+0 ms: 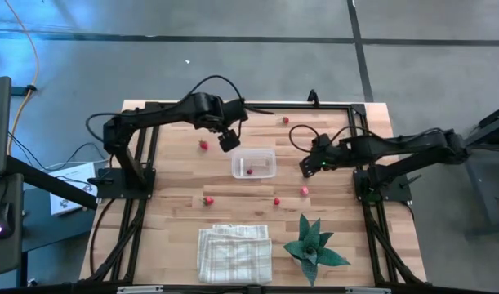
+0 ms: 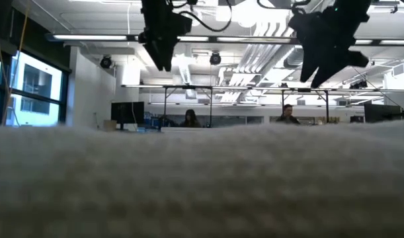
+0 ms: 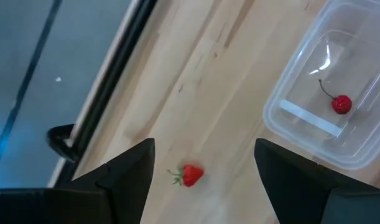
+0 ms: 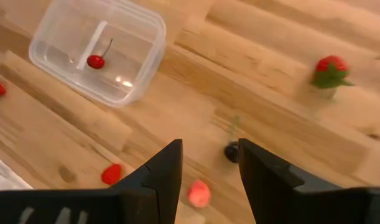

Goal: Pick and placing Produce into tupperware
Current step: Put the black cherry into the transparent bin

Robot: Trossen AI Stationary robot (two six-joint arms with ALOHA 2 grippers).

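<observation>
The clear tupperware (image 1: 253, 162) stands on the table's middle with one red cherry (image 3: 341, 104) inside; it also shows in the right wrist view (image 4: 99, 50). My left gripper (image 1: 227, 139) is open and empty, raised above the table just left of the tupperware, and a strawberry (image 3: 190, 175) lies on the wood below its fingers. My right gripper (image 1: 308, 167) is open and empty, raised to the right of the tupperware, over a dark cherry (image 4: 232, 151). More red pieces lie loose on the table (image 1: 208, 200), (image 1: 276, 200), (image 1: 304, 190), (image 1: 286, 120).
A white-and-grey checked folded cloth (image 1: 234, 253) lies at the near edge and fills the low view's foreground (image 2: 202, 185). A green spiky plant (image 1: 313, 245) stands to its right. A black frame rail (image 1: 233, 104) runs along the table's far edge.
</observation>
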